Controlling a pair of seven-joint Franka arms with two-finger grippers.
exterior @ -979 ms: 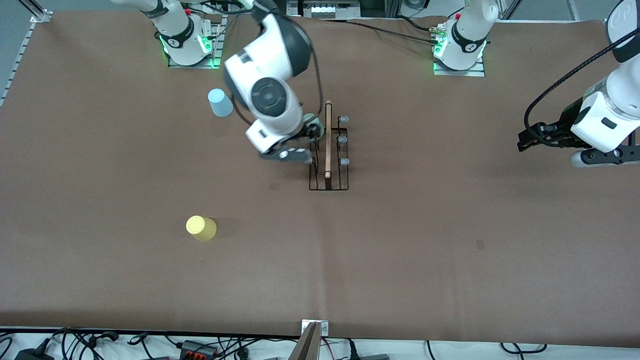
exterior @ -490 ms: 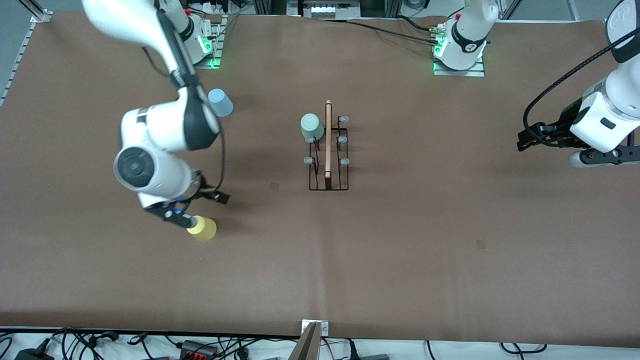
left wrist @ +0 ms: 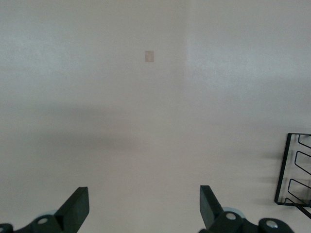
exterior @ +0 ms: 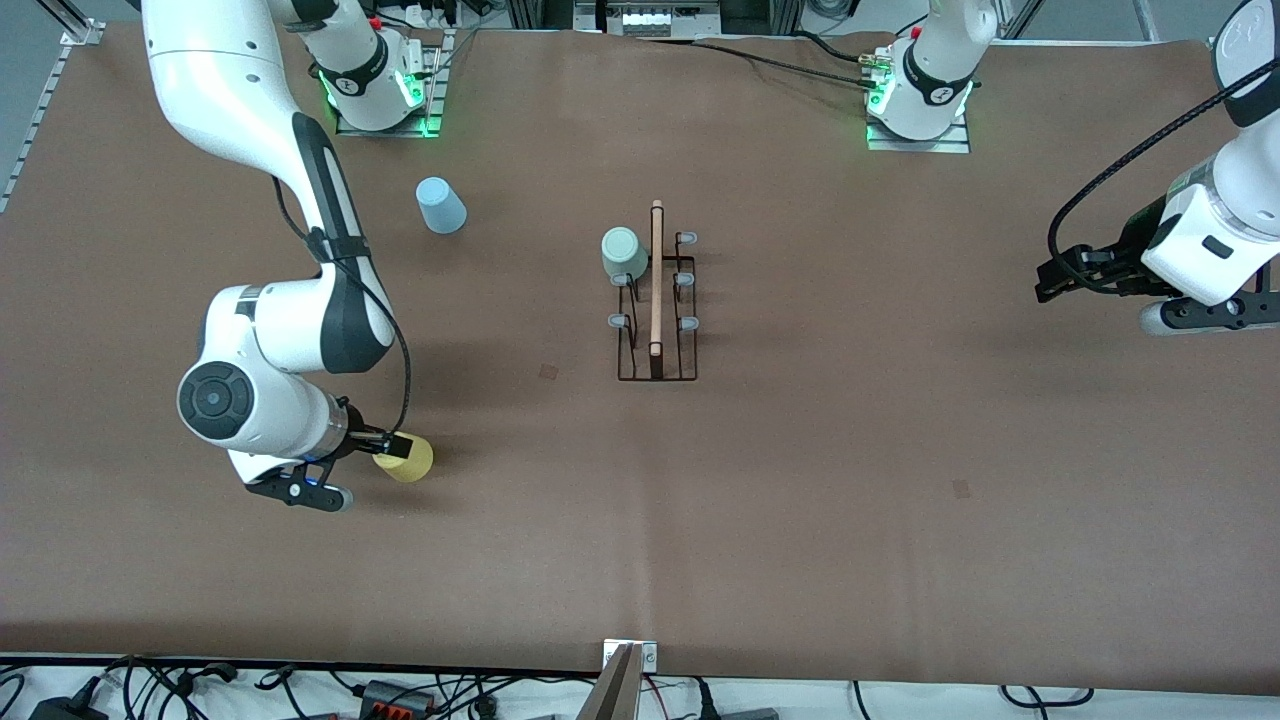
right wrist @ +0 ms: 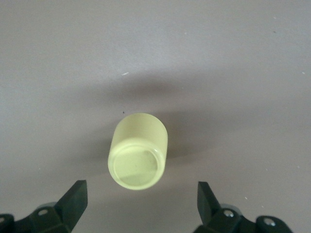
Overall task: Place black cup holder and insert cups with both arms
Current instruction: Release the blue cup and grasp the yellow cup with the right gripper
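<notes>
While the black cup holder (exterior: pixel 656 295) stands mid-table with the mint green cup (exterior: pixel 622 253) on one prong, the yellow cup (exterior: pixel 408 459) sits upside down nearer the front camera, toward the right arm's end. Just over it, the right gripper (right wrist: pixel 141 204) spreads wide. The left gripper (left wrist: pixel 144 209) waits, fingers apart, over bare table. The light blue cup (exterior: pixel 440 204) stands near the right arm's base.

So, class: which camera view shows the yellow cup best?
The right wrist view: the yellow cup fills the middle, standing upside down between the open right gripper fingers. The front view shows it small, partly hidden by that gripper. The left wrist view misses it.
</notes>
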